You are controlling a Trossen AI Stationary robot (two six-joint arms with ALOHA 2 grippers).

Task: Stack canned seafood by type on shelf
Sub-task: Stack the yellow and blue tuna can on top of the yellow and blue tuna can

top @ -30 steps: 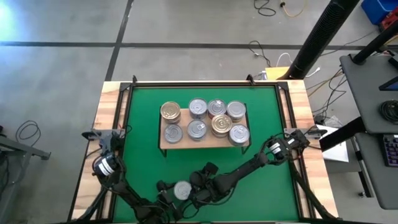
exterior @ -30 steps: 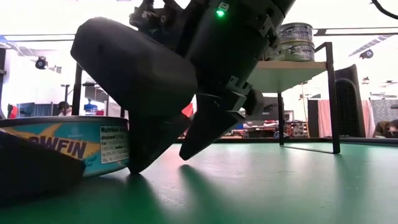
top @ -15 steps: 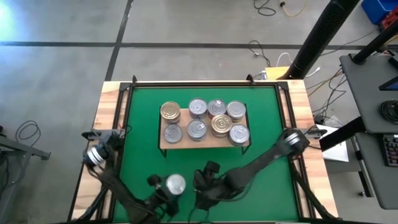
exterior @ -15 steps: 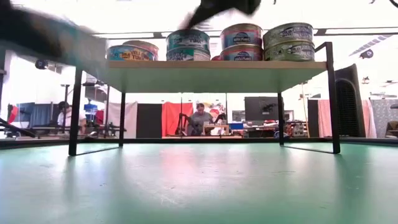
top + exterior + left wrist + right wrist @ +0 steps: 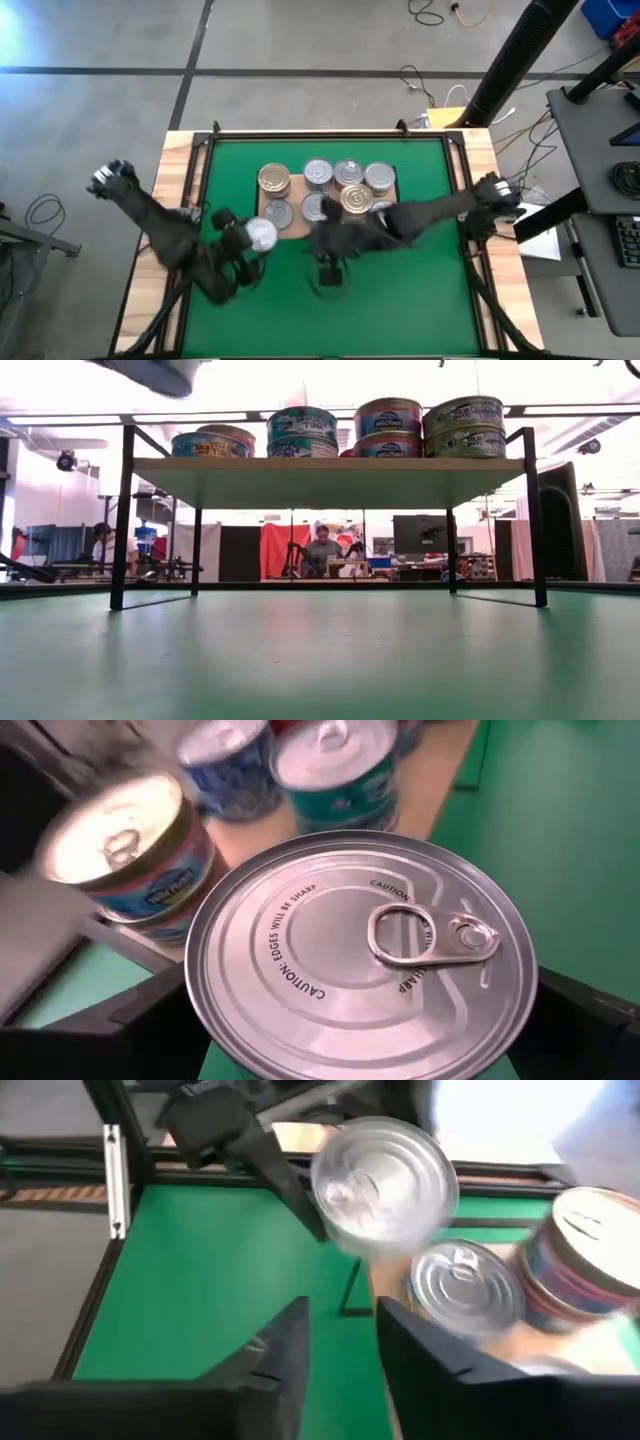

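Observation:
A silver tin [image 5: 262, 234] of canned seafood hangs above the green mat, just off the shelf's [image 5: 295, 230] near left corner, with my left gripper [image 5: 245, 243] shut on it. Its underside shows at the top of the low view [image 5: 150, 372]. Several more tins [image 5: 348, 173] stand on the shelf board [image 5: 330, 480], some stacked two high [image 5: 388, 428]. My right gripper [image 5: 342, 1335] hovers over the mat in front of the shelf [image 5: 326, 264], a narrow gap between its fingers and nothing in it. My left gripper pinches the tin by its round side wall [image 5: 205, 1020], one finger [image 5: 150, 1025] on each side, just under the lid's rim. The fingers come from the table's near left. The tin is lifted clear of the mat and the shelf, level, with its ring-pull lid [image 5: 360, 950] up.
The green mat [image 5: 420, 280] lies bare in front of the shelf and beside it. The shelf's black legs [image 5: 124, 520] stand at its corners. A black rail [image 5: 330, 133] and wooden strips frame the mat. People sit in the room beyond the table [image 5: 322, 550].
My left gripper has lifted the silver tin off the mat near the table's near edge and carried it up and toward the shelf's left end. My right gripper has left the tin and gone toward the shelf's near side.

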